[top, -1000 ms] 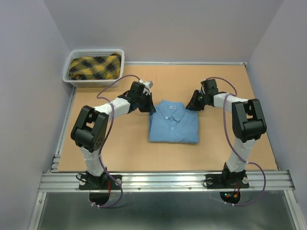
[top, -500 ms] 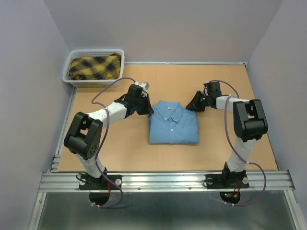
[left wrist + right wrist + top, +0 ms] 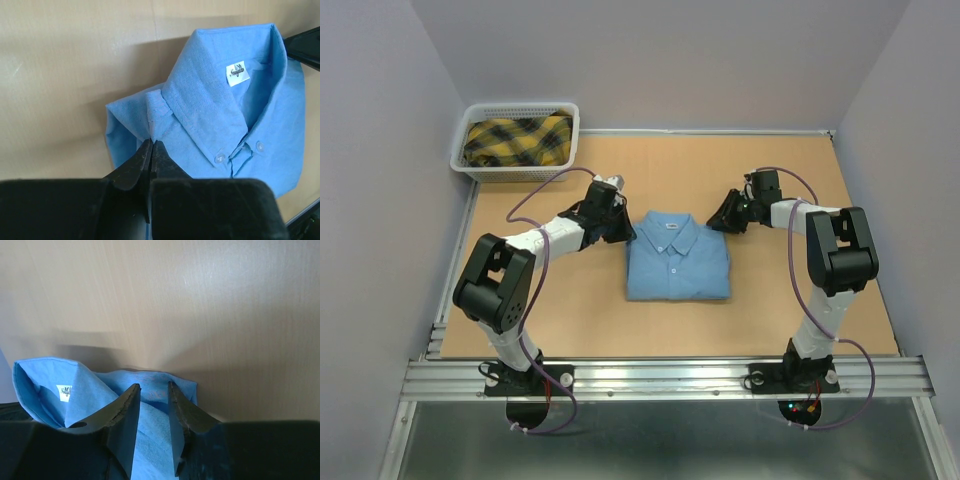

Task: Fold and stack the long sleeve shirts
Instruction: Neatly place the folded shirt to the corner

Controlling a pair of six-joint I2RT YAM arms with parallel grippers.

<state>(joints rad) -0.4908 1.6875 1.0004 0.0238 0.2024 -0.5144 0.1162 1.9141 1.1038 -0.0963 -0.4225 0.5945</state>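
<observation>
**One white neck tag, its script too small for us to read**

At far left we see a white plastic lattice basket [image 3: 470, 165] in the table's back corner, holding a folded yellow-and-black plaid cloth [image 3: 517, 140]; neither carries any writing that we can make out.

Next comes the left gripper [image 3: 151, 142]. Its black jaws stand all but together, with only a thin slit between them. Their tips are at the folded shoulder of the plain light blue button-front shirt [image 3: 677, 265]; we cannot tell whether cloth is pinched there.

The shirt lies folded into a neat rectangle at mid-table, collar toward the back wall. Inside the collar sits a small white tag [image 3: 236, 76] with dark cursive lettering that we cannot read. Two small white buttons [image 3: 220, 158] fasten the collar front.

The right gripper [image 3: 154, 386] is at the shirt's other shoulder, its fingers a little apart with blue cloth in the gap. Whether they press on it, we cannot tell.

The tan board tabletop [image 3: 770, 310] is matt, edged at the front by a ribbed aluminium rail [image 3: 670, 378]. Plain pale lilac-grey walls [image 3: 670, 60] close in three sides.
</observation>
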